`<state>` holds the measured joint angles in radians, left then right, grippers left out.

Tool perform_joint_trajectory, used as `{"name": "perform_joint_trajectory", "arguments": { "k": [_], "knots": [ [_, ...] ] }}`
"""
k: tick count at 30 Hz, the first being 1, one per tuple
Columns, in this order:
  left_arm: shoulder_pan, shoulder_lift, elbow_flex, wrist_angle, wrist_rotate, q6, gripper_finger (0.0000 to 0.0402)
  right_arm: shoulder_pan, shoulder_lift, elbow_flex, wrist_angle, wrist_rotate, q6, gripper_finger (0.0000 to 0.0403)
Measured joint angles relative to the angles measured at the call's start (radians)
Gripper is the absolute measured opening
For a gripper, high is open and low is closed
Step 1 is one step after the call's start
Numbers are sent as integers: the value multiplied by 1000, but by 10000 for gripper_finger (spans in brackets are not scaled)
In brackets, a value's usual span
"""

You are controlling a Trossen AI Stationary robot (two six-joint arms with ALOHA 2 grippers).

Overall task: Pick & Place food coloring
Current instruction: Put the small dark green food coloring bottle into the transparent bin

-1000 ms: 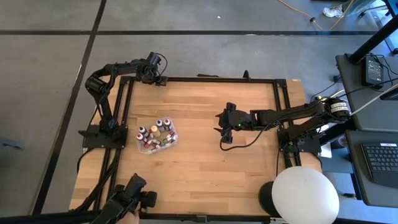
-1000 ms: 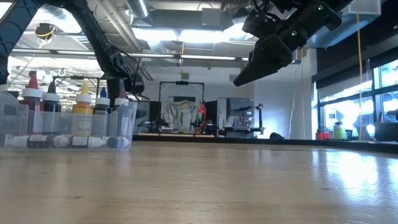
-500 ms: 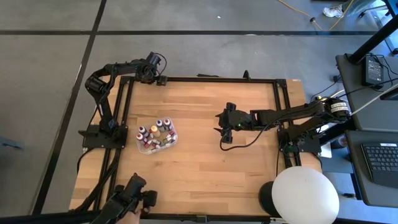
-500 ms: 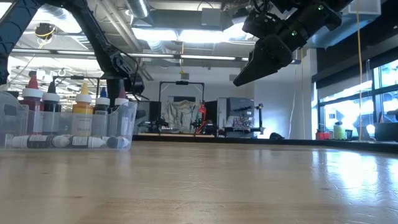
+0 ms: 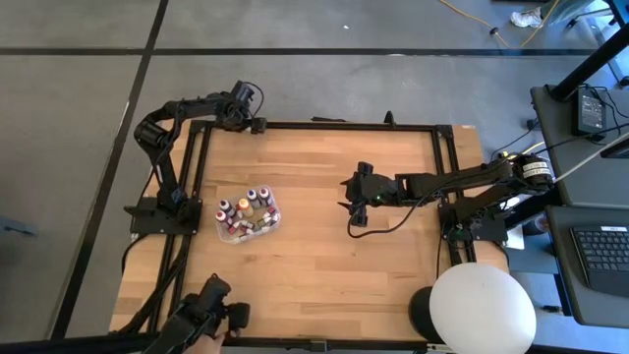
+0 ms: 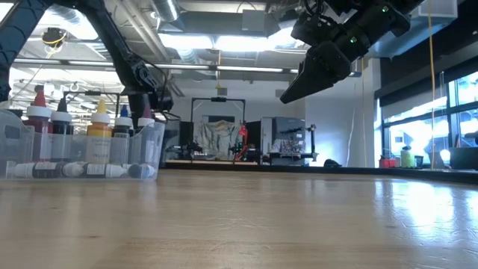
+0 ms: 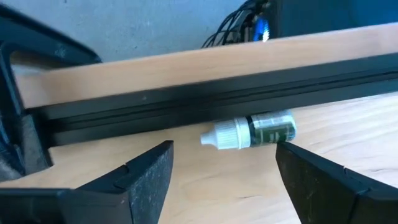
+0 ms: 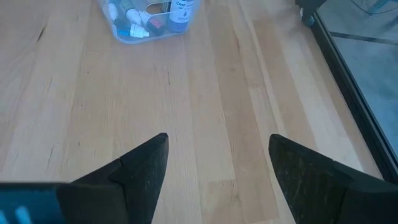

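Left gripper (image 7: 224,180), fingers spread, faces a stray green dropper bottle (image 7: 258,130) lying at the table's far-left corner rail. Approach step; next: advance, clench. Right gripper (image 5: 346,206) released, mid-table.

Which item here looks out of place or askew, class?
One small dark-green dropper bottle with a white cap lies on its side against the table's black edge rail, apart from the clear plastic tray of bottles, ahead of the open left hand.
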<state>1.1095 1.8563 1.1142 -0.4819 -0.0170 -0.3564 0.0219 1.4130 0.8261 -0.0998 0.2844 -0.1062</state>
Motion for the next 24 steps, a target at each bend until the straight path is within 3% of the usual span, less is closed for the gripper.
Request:
{"name": "perform_joint_trajectory", "arguments": {
  "k": [24],
  "knots": [
    [-1, -2, 0, 36, 20, 43, 279, 0, 0, 0, -2, -1, 1, 280]
  ]
}}
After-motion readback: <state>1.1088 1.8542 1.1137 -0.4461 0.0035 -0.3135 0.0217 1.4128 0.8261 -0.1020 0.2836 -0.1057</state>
